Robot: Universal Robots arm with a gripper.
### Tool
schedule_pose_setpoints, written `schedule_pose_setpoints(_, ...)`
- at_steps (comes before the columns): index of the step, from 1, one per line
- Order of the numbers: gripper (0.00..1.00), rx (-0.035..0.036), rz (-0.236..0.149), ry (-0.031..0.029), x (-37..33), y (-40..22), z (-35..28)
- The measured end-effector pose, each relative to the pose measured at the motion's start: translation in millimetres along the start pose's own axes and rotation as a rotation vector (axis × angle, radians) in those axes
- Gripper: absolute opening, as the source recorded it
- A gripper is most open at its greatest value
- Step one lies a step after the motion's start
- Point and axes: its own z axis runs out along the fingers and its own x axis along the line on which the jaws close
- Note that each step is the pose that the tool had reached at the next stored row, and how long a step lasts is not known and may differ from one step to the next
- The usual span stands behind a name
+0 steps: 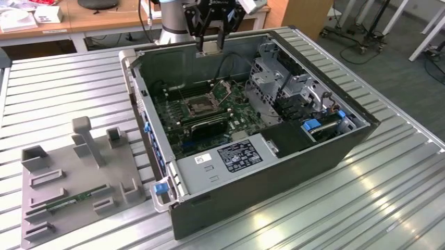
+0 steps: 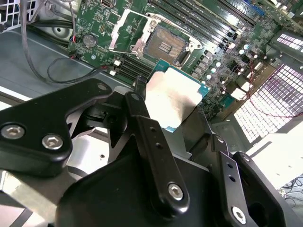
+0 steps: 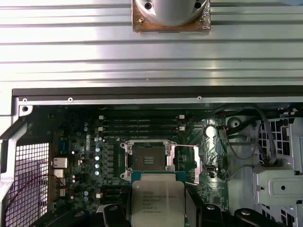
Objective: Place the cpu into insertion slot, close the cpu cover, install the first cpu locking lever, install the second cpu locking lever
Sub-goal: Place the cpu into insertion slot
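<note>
A black gripper (image 1: 209, 47) pinched the small flat silver-tan square cpu (image 2: 173, 97) between its jaws.
The big grey and black metal computer case (image 1: 313, 156) lay open, its green circuit board (image 1: 240, 124) showing. In the exterior view the gripper hung at 12 o'clock from the square silver-rimmed insertion slot (image 1: 201, 107). The thin silver cpu cover (image 2: 119, 32) stood open.

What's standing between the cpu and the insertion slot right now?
Nothing visible does. The cpu is held in the gripper, clear of the insertion slot, whose dark centre lies bare. The cpu cover is swung open beside it.
</note>
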Motion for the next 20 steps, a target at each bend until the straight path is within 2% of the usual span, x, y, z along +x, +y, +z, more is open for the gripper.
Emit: schedule_pose_setpoints(20, 0.54, 0.0003, 0.000, 0.0001, -0.1, -1.4, 7.0)
